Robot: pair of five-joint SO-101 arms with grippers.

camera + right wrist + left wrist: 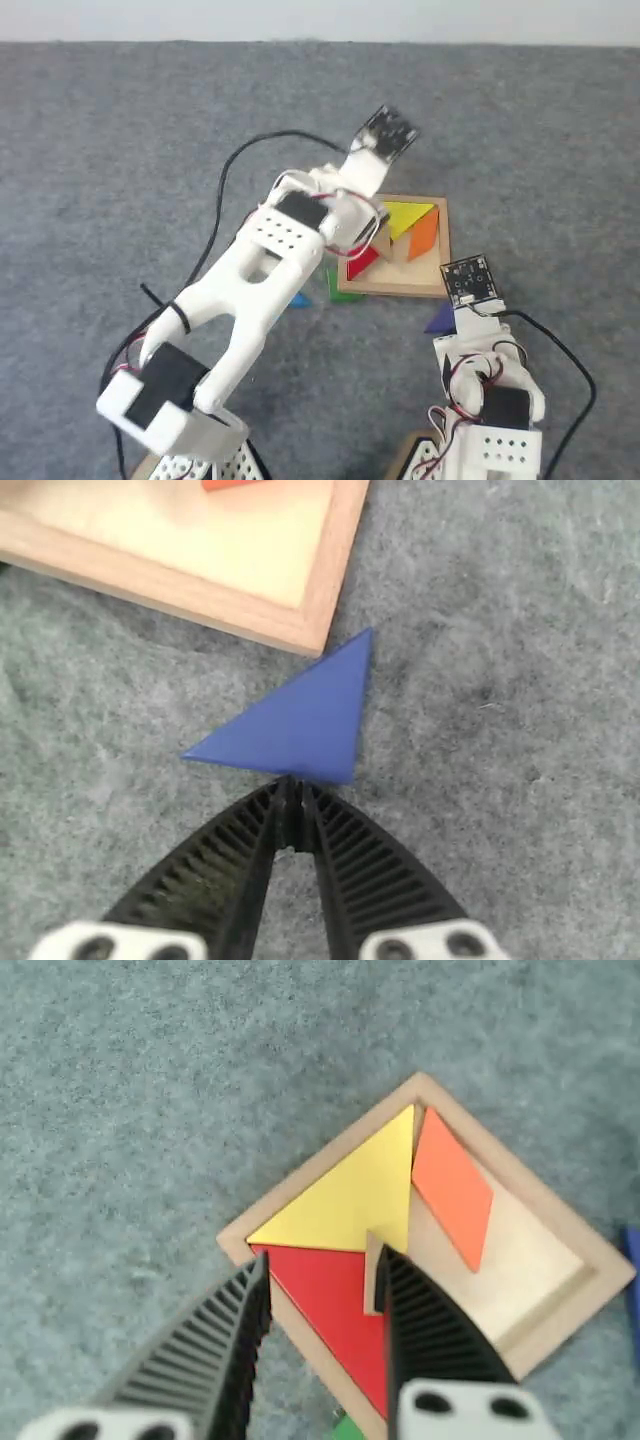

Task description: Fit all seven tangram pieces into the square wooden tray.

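Note:
The square wooden tray [400, 288] lies right of centre on the carpet. A yellow triangle [350, 1195], a red triangle [330, 1300] and an orange parallelogram [452, 1185] lie inside it. My left gripper [322, 1268] hangs open above the red triangle, holding nothing. A dark blue triangle [295, 720] lies flat on the carpet just outside a tray corner [315, 630]. My right gripper [292, 786] is shut, its tips against that triangle's edge. A green piece [335, 290] and a light blue piece [300, 298] lie by the tray's left side, near the left arm [260, 280].
Grey carpet [120, 150] covers the whole table, with open room at the left and the back. The right arm's base [490, 420] stands at the front right. Black cables [225, 190] loop beside the left arm.

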